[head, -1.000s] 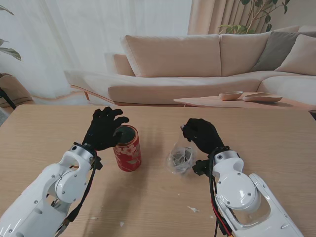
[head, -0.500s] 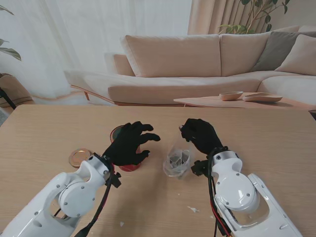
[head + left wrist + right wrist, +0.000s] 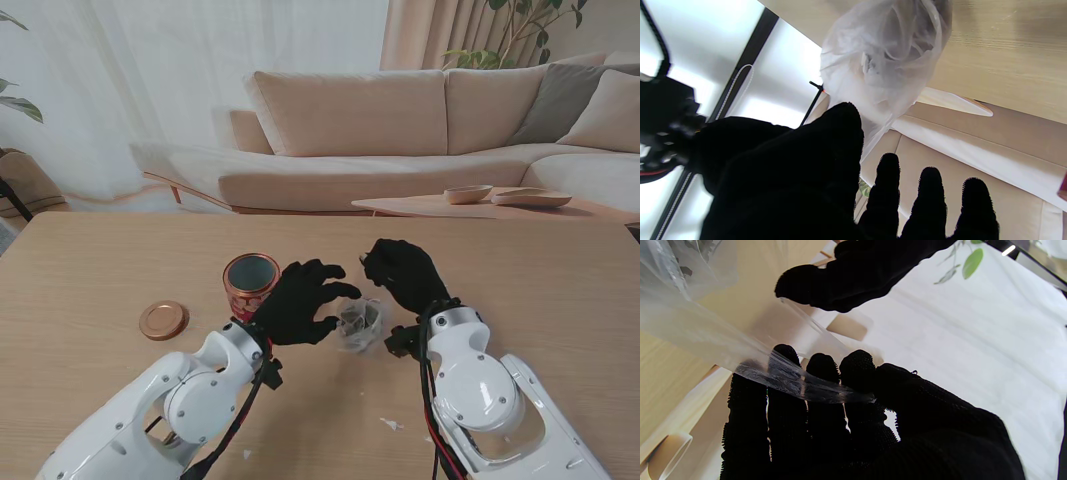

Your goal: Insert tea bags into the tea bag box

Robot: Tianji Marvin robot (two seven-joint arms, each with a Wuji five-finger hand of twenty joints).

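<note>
The red tea tin (image 3: 251,284) stands upright with its top open, left of centre. Its copper lid (image 3: 163,320) lies flat on the table further left. A clear plastic bag (image 3: 360,322) holding dark tea bags hangs between my hands. My right hand (image 3: 405,275) is shut on the bag's edge, and the film (image 3: 800,385) is pinched between its thumb and fingers. My left hand (image 3: 305,300) is open beside the bag, fingers spread. Its thumb (image 3: 840,133) sits close against the bag (image 3: 887,56). I cannot make out single tea bags.
Small white scraps (image 3: 390,424) lie on the wooden table (image 3: 560,290) near my right forearm. Beyond the far edge are a beige sofa (image 3: 400,130) and a low table with bowls (image 3: 490,195).
My left hand has left the tin and swung right to the plastic bag. The lid now lies on the table left of the tin. The right hand has stayed put holding the bag.
</note>
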